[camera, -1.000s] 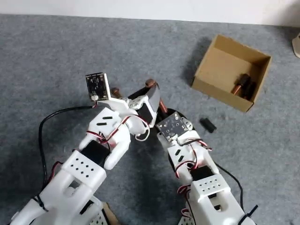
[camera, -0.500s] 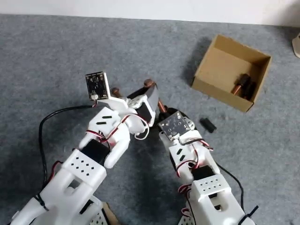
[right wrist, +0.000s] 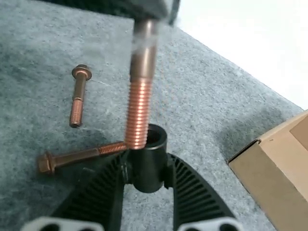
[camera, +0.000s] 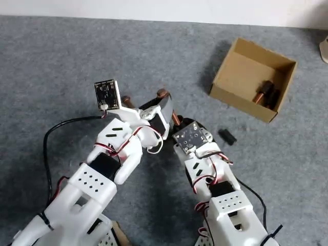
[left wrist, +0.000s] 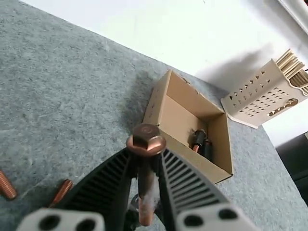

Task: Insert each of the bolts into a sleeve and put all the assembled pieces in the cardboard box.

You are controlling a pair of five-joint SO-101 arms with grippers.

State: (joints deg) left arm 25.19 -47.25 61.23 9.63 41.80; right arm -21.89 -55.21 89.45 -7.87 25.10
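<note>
Pinching a copper bolt (left wrist: 146,143) by its shank just under the head, the left gripper (left wrist: 146,161) is poised above the right gripper (right wrist: 147,174), whose jaws are clamped around an upright black sleeve (right wrist: 154,143). The threaded tip is seen at the sleeve's mouth, seemingly against the rim rather than centred, though the angle makes this hard to judge. Two loose bolts (right wrist: 78,96) are left on the grey mat (camera: 61,61) near the grippers. To the right lies a spare sleeve (camera: 227,137), and at far right the cardboard box (camera: 225,88) holds an assembled piece (camera: 263,93). If the bolt were pushed off-centre, its threads could catch the rim and the sleeve could be twisted loose.
</note>
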